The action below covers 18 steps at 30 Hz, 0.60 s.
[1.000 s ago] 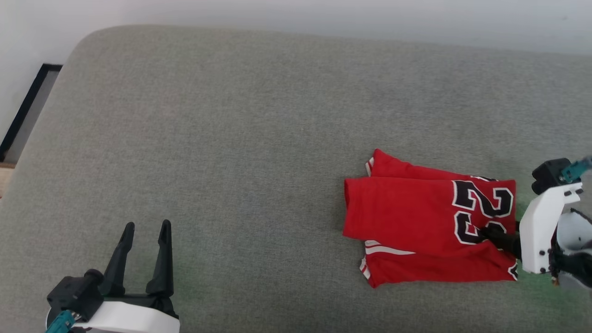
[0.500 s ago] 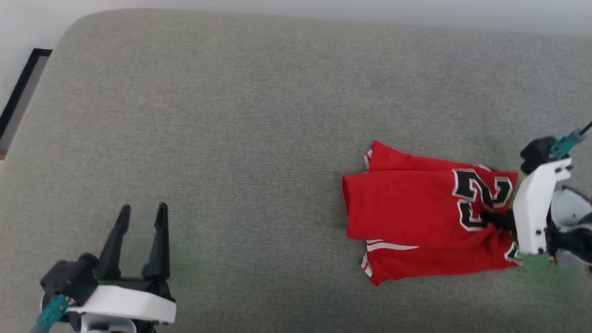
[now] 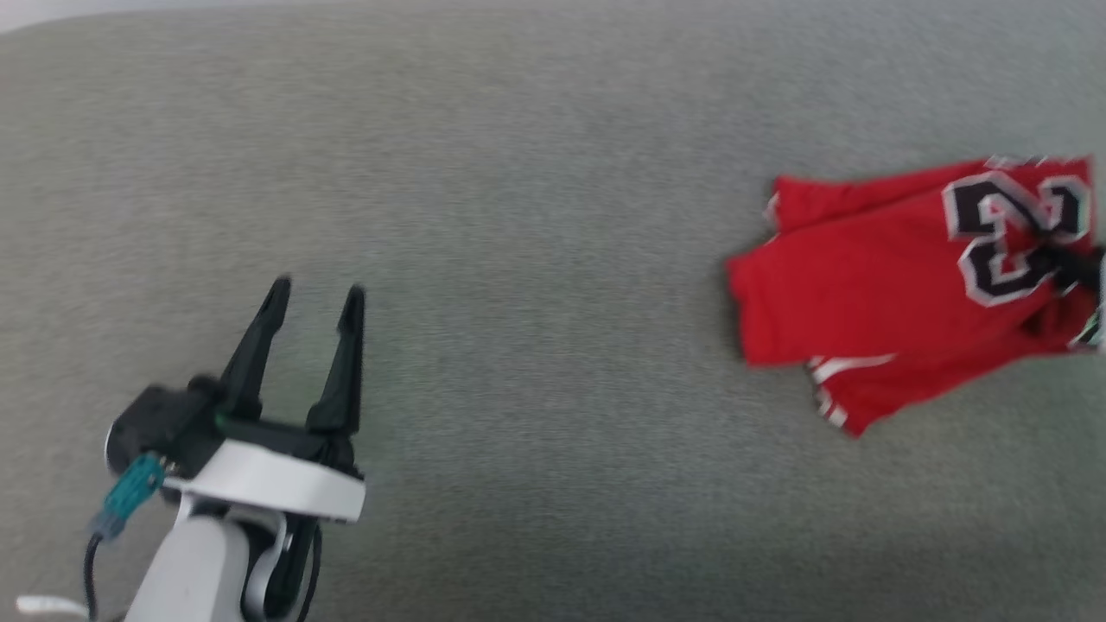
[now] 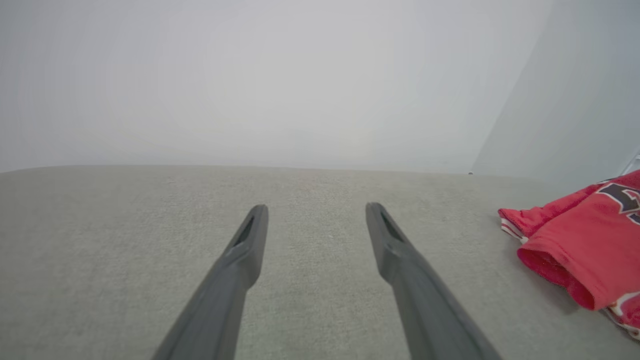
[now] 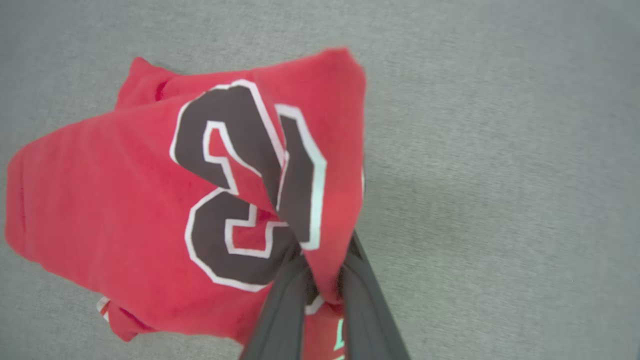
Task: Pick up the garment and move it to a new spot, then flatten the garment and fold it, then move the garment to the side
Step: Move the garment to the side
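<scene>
My right tool (image 5: 324, 272) was clamped on a bunched fold of the garment (image 5: 100, 200), pinching the red cloth right beside the black, white-edged number. The rest of the folded shirt trailed onto the grey surface (image 3: 518, 216), at the far right of the head view. My left tool (image 3: 317, 298) hung well apart from it, fingers spread wide and holding nothing.

The shirt (image 3: 899, 294) lay on the cushion (image 3: 518, 173) at the right of the head frame, running to the frame edge. The right gripper (image 3: 1076, 268) sat on that end with a fold between its fingers. The left gripper (image 3: 317, 291) was at lower left, well apart from the shirt. In the left wrist frame, the wall (image 4: 250, 75) stood behind the cushion.
</scene>
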Tool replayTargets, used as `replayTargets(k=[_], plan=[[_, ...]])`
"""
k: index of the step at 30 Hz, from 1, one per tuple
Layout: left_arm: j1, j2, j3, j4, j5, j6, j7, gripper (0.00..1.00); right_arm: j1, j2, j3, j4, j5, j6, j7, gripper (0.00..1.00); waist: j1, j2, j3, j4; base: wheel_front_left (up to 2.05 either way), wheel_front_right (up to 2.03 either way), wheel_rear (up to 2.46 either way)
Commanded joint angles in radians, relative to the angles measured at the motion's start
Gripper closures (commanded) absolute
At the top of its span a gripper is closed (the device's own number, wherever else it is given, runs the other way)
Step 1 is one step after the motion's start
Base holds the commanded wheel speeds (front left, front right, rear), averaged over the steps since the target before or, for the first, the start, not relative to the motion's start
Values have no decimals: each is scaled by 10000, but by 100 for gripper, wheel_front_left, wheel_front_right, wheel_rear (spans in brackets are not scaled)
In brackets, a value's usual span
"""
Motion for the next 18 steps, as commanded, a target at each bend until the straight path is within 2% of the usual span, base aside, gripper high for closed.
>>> replayTargets(k=[1, 11, 18], plan=[[-282, 69, -128, 28, 91, -35, -48, 0, -165, -86, -121, 51, -119, -17, -112, 100, 0, 0, 252, -364, 0, 0, 0], [-2135, 635, -1623, 210, -88, -35, -48, 0, -1098, -549, -712, 739, -1132, -14, -1227, 100, 0, 0, 1059, -1621, 0, 0, 0], [-3193, 804, -2596, 429, -188, -35, -48, 0, -1824, -692, -942, 1660, -2194, -13, -2200, 100, 0, 0, 1601, -2081, 0, 0, 0]])
